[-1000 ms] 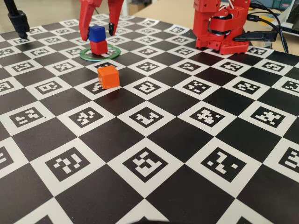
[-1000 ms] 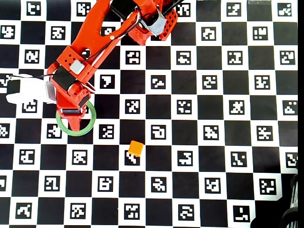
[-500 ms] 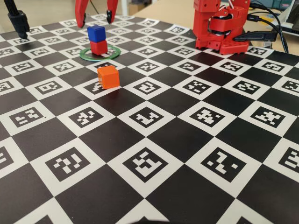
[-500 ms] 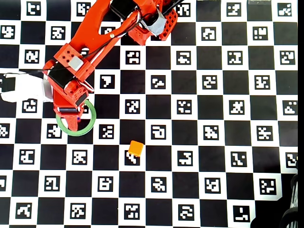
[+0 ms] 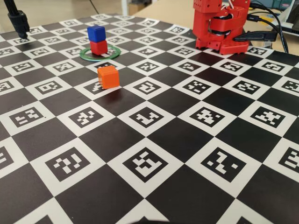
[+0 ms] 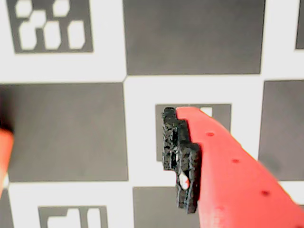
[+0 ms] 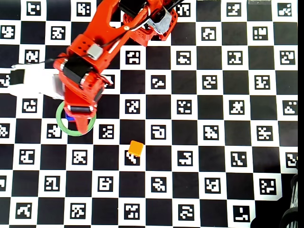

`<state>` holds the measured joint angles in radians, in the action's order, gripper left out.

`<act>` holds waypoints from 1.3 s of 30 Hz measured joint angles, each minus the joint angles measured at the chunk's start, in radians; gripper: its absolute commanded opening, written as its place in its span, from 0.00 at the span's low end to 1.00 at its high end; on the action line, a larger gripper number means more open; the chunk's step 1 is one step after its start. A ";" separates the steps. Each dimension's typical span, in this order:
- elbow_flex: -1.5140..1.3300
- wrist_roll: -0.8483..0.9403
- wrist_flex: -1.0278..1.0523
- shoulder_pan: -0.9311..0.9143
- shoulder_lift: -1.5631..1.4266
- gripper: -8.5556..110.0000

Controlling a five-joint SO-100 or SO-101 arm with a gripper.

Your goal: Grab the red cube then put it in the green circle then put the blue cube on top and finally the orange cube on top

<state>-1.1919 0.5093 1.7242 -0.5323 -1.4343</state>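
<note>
Two cubes are standing as a small stack in the fixed view: the blue cube (image 5: 96, 32) is sitting on top of the red cube (image 5: 98, 47), and both are resting inside the green circle (image 5: 88, 55) on the checkered table (image 5: 196, 154). The orange cube (image 5: 108, 76) is lying alone on the table, near the ring but apart from it, toward the camera. The red base of the arm (image 5: 220, 25) is standing at the far right. In the wrist view, the tool (image 6: 90, 147) is showing one red finger with a black pad (image 6: 183, 156) at the right and only a blurred red edge at the far left; the wide gap between them is holding nothing, so the tool is released. In the overhead view, the arm (image 7: 88, 66) is reaching over the green circle (image 7: 61, 121) and is hiding most of the stack, while the orange cube (image 7: 136, 148) is sitting lower right of the ring.
</note>
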 measured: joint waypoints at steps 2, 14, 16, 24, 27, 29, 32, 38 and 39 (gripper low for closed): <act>0.000 -0.029 0.000 0.034 0.000 0.41; 0.000 -0.124 0.000 0.198 0.000 0.42; -0.012 -0.129 -0.011 0.221 0.000 0.42; -0.081 -0.164 -0.100 0.295 0.000 0.42; -0.081 -0.178 -0.120 0.321 0.000 0.42; -0.081 -0.186 -0.132 0.341 0.000 0.42; -0.081 -0.206 -0.152 0.364 0.000 0.42; -0.081 -0.264 -0.199 0.394 0.071 0.42; -0.086 -0.270 -0.207 0.399 0.081 0.42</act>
<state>-1.2778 0.2393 1.5171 -0.1335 -1.3530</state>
